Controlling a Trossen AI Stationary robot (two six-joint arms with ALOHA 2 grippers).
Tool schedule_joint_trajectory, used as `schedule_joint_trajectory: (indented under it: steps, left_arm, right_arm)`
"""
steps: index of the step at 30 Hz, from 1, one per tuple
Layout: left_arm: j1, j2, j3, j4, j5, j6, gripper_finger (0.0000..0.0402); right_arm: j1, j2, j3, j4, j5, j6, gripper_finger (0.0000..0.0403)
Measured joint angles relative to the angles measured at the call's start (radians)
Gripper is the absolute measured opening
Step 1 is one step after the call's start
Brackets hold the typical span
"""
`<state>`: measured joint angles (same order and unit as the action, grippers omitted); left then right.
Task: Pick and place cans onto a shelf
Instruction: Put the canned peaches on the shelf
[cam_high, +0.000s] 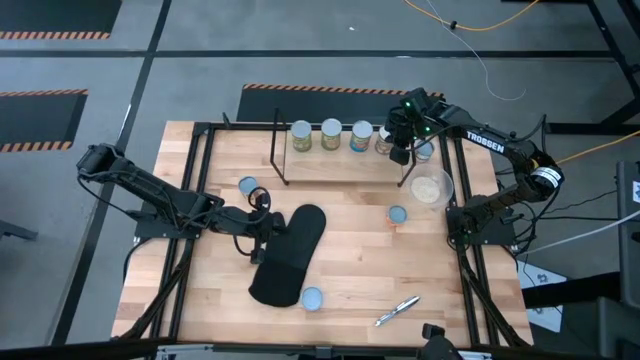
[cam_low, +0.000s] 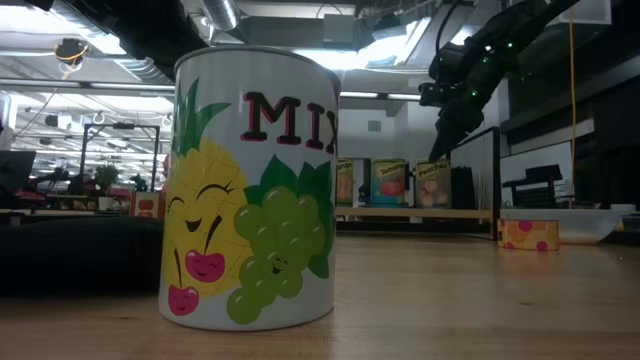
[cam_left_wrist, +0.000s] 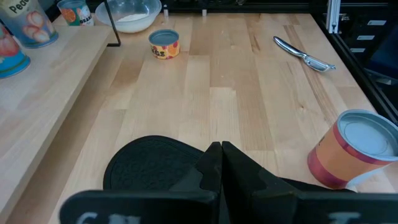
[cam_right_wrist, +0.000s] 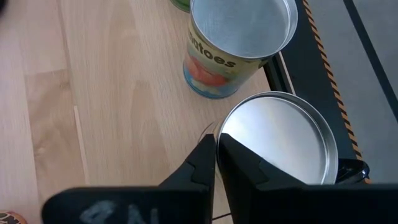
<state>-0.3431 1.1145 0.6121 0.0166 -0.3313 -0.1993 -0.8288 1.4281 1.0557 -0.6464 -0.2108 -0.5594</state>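
Note:
The shelf (cam_high: 340, 165) stands at the table's far side with several cans in a row on its board (cam_high: 331, 135), also seen in the low view (cam_low: 390, 182). My right gripper (cam_right_wrist: 216, 149) is shut and empty above the shelf's right end (cam_high: 400, 150), close beside a silvery-topped can (cam_right_wrist: 280, 140); a tomato-label can (cam_right_wrist: 239, 37) stands just beyond. My left gripper (cam_left_wrist: 221, 152) is shut and empty over a black oven mitt (cam_high: 290, 255) at mid-table. Loose cans stand on the table at the near side (cam_high: 311, 298), the right (cam_high: 397, 215) and the left (cam_high: 247, 185).
A clear bowl (cam_high: 432, 188) stands right of the shelf. A silvery pen-like item (cam_high: 397, 310) lies near the front edge. A big fruit-label can (cam_low: 250, 190) fills the low view. The black table frame (cam_high: 470, 200) runs along the right side.

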Motion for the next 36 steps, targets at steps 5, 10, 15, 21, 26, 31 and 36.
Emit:
schedule_joint_trajectory:
  steps: [5, 10, 15, 21, 26, 31, 36]
  left_arm:
    - [0.0, 0.0, 0.0, 0.0, 0.0, -0.001, 0.0012]
    - [0.0, 0.0, 0.0, 0.0, 0.0, -0.002, 0.0025]
    - [0.0, 0.0, 0.0, 0.001, -0.001, -0.008, 0.0055]
    - [0.0, 0.0, 0.0, 0.03, -0.001, -0.004, 0.0095]
    - [0.0, 0.0, 0.0, 0.037, -0.001, -0.003, 0.0103]
    - [0.0, 0.0, 0.0, 0.038, -0.001, -0.003, 0.0104]
    - [0.0, 0.0, 0.0, 0.037, -0.001, -0.002, 0.0104]
  right_arm:
    - [0.0, 0.0, 0.0, -0.001, 0.0, 0.0, 0.0037]
    - [0.001, 0.0, 0.0, -0.005, -0.002, 0.0, 0.008]
    - [0.0, 0.0, 0.0, -0.004, -0.001, 0.0, 0.0113]
    - [0.0, 0.0, 0.0, -0.003, -0.001, 0.0, 0.0118]
    - [0.0, 0.0, 0.0, -0.003, 0.0, 0.0, 0.0118]
    - [0.0, 0.001, 0.006, -0.008, 0.0, 0.0, 0.0118]
    - [0.0, -0.006, 0.042, -0.026, 0.003, 0.001, 0.0118]
